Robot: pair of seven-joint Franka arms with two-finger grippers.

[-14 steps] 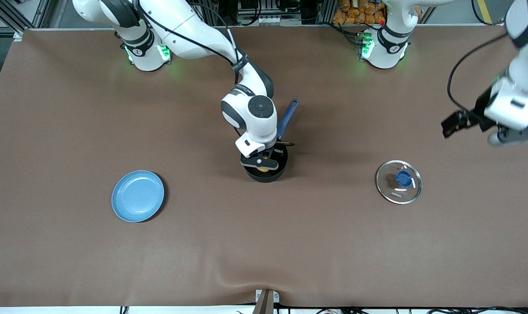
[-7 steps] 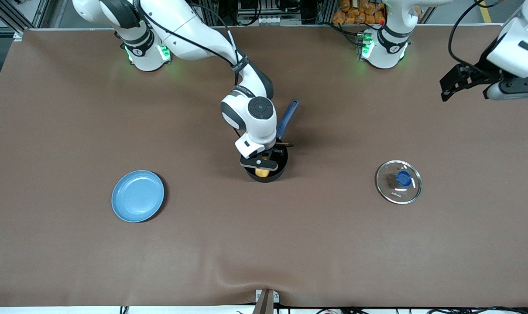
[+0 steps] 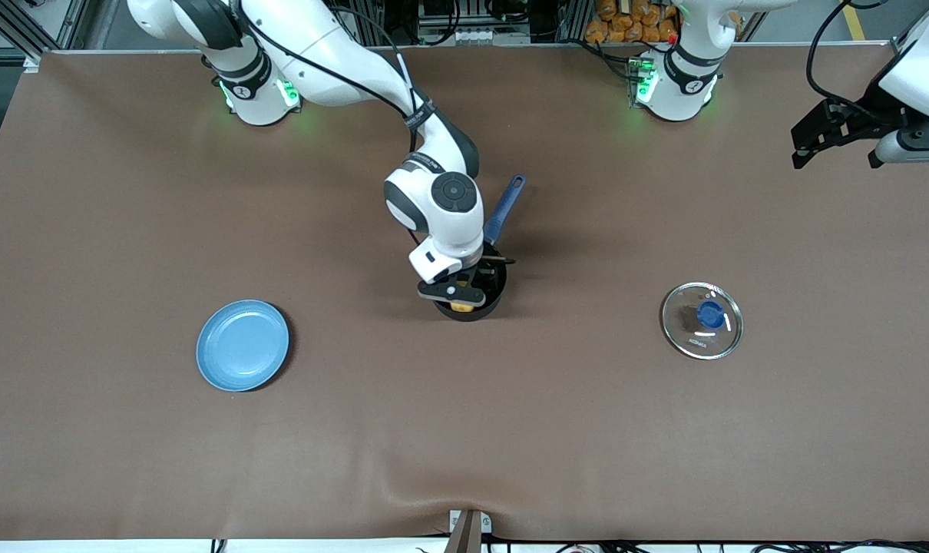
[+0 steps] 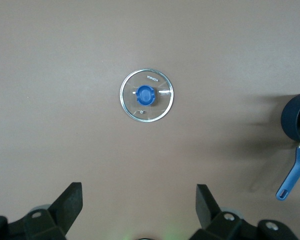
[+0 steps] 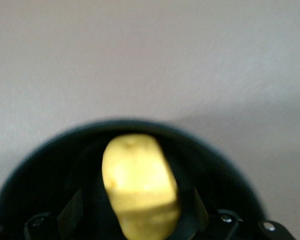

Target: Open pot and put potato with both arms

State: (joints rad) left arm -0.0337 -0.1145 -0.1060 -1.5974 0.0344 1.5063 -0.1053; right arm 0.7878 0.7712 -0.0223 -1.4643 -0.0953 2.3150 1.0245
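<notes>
The potato (image 5: 138, 184) lies inside the pot (image 3: 471, 295), directly under the right pincer (image 3: 457, 292), which hangs over the pot's mouth with its 2 fingers spread apart on either side of the potato and not clamped on it, as the right wrist view shows. That view also shows the potato's long axis running along the gap between the fingers, so the relation that matters is simply vertical: the pincer sits above a potato that looks already released, and my guess is that a straight lift clear of the rim is what remains. The right arm is plainly the nearer one. The pot's blue handle (image 3: 505, 208) points away from the pincer toward the robots' bases. The lid (image 3: 702, 319) lies flat on the table (image 3: 464, 430), well apart toward the left arm's end, with the left pincer (image 4: 139, 210) high above that end, its fingers wide apart and empty. A light-blue plate (image 3: 242, 345) sits toward the right arm's end. From the front, the wrist hides most of the pot's interior, and whether the potato touches the bottom cannot be told.
</notes>
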